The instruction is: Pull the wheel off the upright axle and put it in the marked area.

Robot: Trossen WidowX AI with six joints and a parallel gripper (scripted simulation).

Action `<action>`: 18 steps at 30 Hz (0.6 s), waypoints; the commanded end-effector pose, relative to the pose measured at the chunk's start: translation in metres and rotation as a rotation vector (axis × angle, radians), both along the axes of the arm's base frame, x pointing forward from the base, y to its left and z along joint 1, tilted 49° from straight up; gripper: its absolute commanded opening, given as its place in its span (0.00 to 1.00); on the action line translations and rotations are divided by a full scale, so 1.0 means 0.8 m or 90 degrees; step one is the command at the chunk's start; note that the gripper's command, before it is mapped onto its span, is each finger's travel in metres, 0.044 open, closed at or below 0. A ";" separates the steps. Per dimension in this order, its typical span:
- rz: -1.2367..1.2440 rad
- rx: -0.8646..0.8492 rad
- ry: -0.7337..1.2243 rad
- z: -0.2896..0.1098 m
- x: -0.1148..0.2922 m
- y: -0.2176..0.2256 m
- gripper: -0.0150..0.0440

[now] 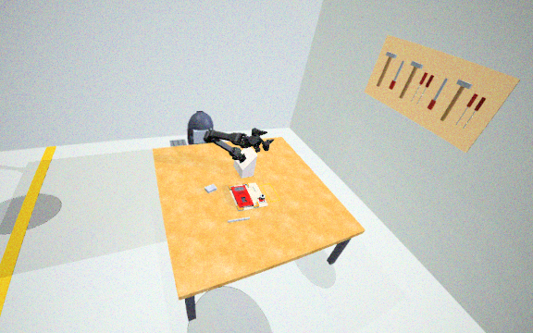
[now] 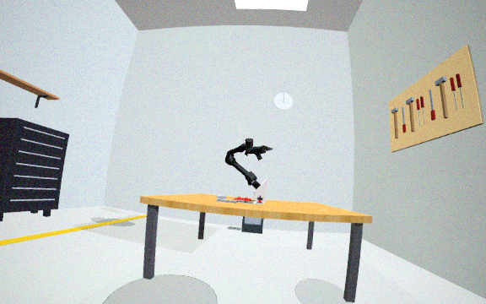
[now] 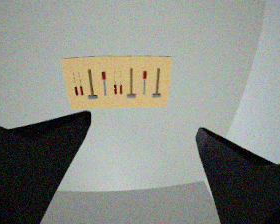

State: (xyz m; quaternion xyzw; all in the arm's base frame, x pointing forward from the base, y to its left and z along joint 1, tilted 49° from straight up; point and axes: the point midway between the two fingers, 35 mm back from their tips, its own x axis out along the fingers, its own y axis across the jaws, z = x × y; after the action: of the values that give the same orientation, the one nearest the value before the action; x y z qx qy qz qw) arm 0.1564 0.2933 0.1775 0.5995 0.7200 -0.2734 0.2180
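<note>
My gripper [image 1: 266,142] [image 2: 267,149] [image 3: 145,125] is open and empty. It hangs high above the back of the table [image 1: 211,250] [image 2: 302,209] and points at the wall, away from the parts. A small dark wheel [image 1: 262,199] sits on its upright axle, on the right of a pale baseplate that carries a red panel [image 1: 241,195] [image 2: 242,198]. A thin yellow outline [image 1: 276,193], the marked area, runs just right of the baseplate. The wrist view shows only the two dark fingers and the wall, not the wheel.
The arm stands on a white block [image 1: 246,167] at the back of the table. A small grey block [image 1: 210,188] and a grey bar [image 1: 239,220] lie near the baseplate. A tool board [image 1: 440,90] [image 2: 434,99] [image 3: 118,83] hangs on the right wall.
</note>
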 end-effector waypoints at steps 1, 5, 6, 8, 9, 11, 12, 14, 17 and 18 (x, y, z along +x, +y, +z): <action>-0.002 -0.004 -0.001 -0.001 0.002 0.000 0.89; -0.040 -0.080 -0.028 -0.028 0.032 -0.008 0.76; -0.050 -0.103 -0.035 -0.035 0.040 -0.011 0.76; -0.069 -0.151 -0.050 -0.051 0.057 -0.019 0.76; -0.078 -0.175 -0.058 -0.058 0.065 -0.023 0.76; -0.093 -0.225 -0.073 -0.073 0.082 -0.033 0.76; -0.100 -0.251 -0.080 -0.081 0.090 -0.038 0.76; -0.111 -0.303 -0.094 -0.095 0.105 -0.050 0.76; -0.124 -0.383 -0.114 -0.115 0.126 -0.070 0.76; -0.126 -0.410 -0.121 -0.121 0.133 -0.077 0.76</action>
State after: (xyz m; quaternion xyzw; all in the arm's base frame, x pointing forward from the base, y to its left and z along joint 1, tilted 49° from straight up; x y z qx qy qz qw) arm 0.2484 0.2439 0.0910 0.6029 0.5411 -0.4291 0.3994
